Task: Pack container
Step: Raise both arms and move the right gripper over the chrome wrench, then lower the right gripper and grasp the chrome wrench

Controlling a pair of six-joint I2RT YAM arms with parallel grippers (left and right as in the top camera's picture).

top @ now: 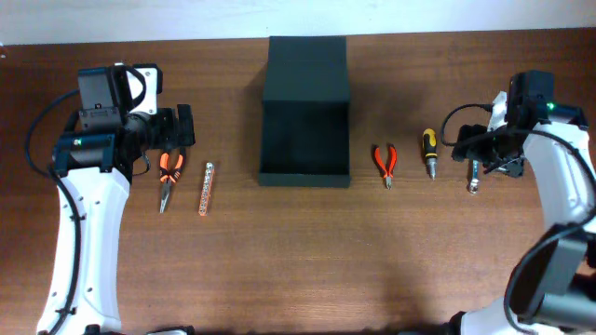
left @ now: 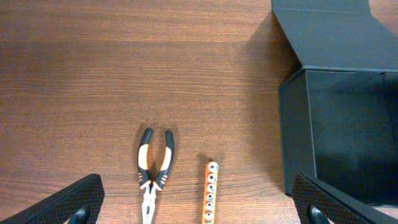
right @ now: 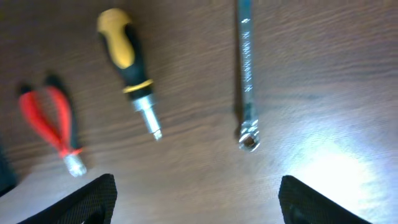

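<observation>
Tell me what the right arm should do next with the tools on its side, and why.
Probably lower the right gripper onto the wrench. Its jaws are open and empty, the wrench lies flat just ahead of the gap between them in the wrist view, and the container stands open with its lid back.

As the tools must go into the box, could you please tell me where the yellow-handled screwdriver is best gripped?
Probably grip the screwdriver by its thick yellow-and-black handle, from straight above, jaws across its width. It lies flat on the table, and the handle is its widest part. The red pliers and the wrench lie apart on either side, leaving room.
</observation>
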